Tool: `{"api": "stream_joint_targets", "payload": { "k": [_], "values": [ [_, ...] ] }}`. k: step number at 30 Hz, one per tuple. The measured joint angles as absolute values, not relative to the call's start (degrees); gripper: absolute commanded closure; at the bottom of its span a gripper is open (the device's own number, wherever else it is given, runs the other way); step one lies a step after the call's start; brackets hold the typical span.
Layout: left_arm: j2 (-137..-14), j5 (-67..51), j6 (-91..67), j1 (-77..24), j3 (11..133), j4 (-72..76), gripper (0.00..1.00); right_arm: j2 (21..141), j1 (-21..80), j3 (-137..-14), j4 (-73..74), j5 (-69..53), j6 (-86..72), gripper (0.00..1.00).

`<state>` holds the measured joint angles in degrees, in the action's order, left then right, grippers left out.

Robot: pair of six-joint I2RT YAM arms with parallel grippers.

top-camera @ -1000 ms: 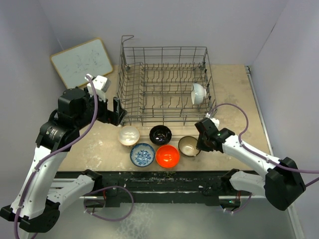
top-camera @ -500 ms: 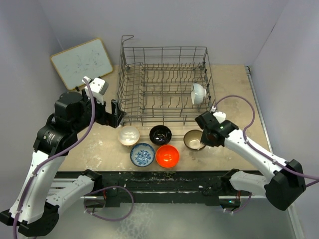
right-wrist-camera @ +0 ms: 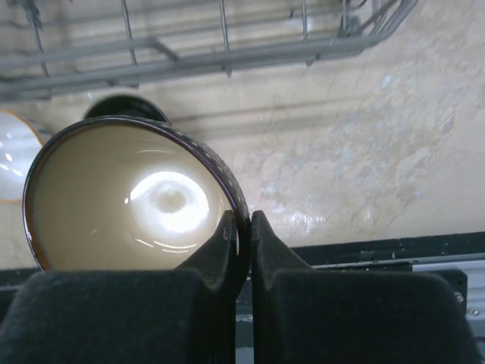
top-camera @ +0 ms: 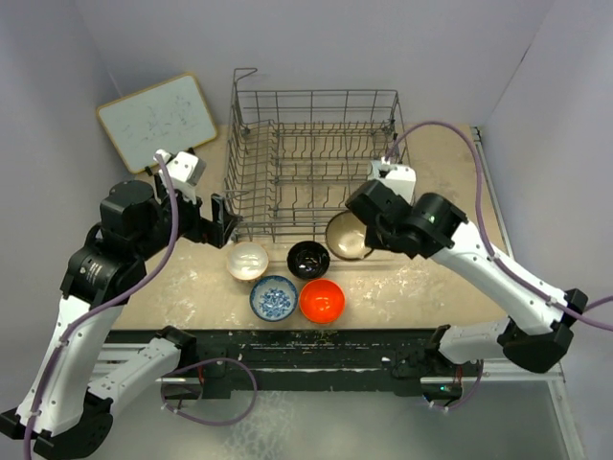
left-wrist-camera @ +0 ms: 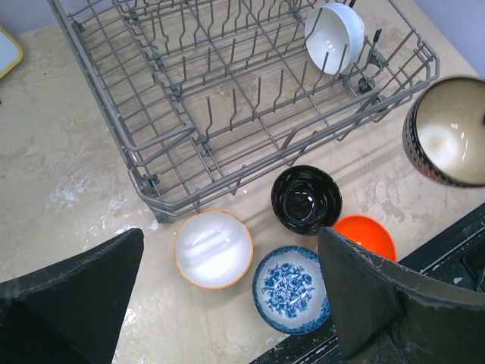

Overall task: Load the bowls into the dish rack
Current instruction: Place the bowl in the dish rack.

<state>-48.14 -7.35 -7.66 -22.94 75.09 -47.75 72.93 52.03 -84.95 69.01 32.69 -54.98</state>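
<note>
The grey wire dish rack [top-camera: 316, 158] stands at the back of the table, also in the left wrist view [left-wrist-camera: 227, 98]. A white bowl [left-wrist-camera: 334, 36] stands on edge between its tines at the right end. My right gripper [top-camera: 367, 225] is shut on the rim of the brown-rimmed bowl [top-camera: 347, 236] and holds it tilted in the air at the rack's front right corner; the fingers pinch the rim [right-wrist-camera: 242, 224]. The cream [top-camera: 248, 260], black [top-camera: 308, 259], blue-and-white [top-camera: 274, 297] and orange-red [top-camera: 322, 300] bowls sit on the table before the rack. My left gripper [top-camera: 222, 216] is open and empty above them [left-wrist-camera: 231, 235].
A white board [top-camera: 158, 120] leans at the back left. The black front rail [top-camera: 316, 340] runs along the table's near edge, close to the blue and orange-red bowls. Grey walls close in the table on three sides.
My right gripper has lifted the brown-rimmed bowl off the table and carried it up and left toward the rack's front right corner. The left arm has hardly moved.
</note>
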Motion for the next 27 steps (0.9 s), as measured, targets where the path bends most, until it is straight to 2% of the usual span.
{"api": "stream_joint_targets", "payload": {
  "k": [8, 11, 19, 27],
  "values": [
    [-46.4, -7.5, -7.7, -22.9, 75.2, -48.4, 0.01, 86.4, 50.3, -112.0, 72.7, 45.5, -47.2, 1.00],
    [-46.1, -7.8, -7.7, -22.9, 75.8, -49.0, 0.01, 89.2, 48.5, -116.2, 69.4, 50.2, -42.6, 1.00],
    [-45.5, -9.0, -7.7, -22.9, 77.7, -49.0, 0.01, 90.3, 38.1, -109.0, 47.0, 59.6, -20.8, 1.00],
    [-45.7, -9.0, -7.8, -22.9, 77.7, -49.1, 0.01, 96.5, 37.5, -102.2, 16.8, 68.6, 11.1, 1.00]
  ]
}}
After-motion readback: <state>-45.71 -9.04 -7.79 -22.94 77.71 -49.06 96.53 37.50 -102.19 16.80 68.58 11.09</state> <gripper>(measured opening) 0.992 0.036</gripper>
